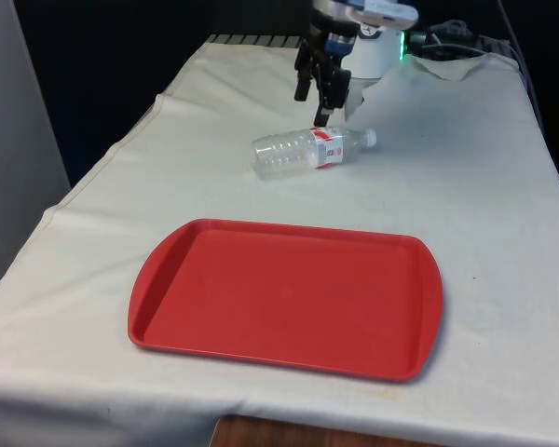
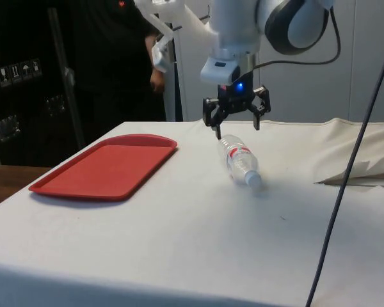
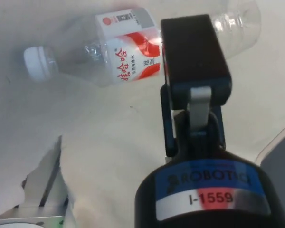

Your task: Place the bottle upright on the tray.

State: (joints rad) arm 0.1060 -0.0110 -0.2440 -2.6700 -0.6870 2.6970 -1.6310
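Red tray (image 1: 289, 298) nearest on the white cloth (image 1: 466, 214), clear plastic bottle (image 1: 309, 150) beyond it lying on its side, white cap, red-and-white label, black gripper (image 2: 235, 125) hovering just above, fingers spread and empty.

White arm reaching down from the far end of the table, wrist bent so the black gripper (image 2: 236, 121) points straight downward. Fingers spread wide apart, nothing between them, tips hanging well above the tabletop without touching it. Seen in the front view (image 1: 319, 98) toward the far end, a little right of centre. One black finger pad (image 3: 194, 52) large in the wrist view, its metal link and the round black wrist housing behind it.
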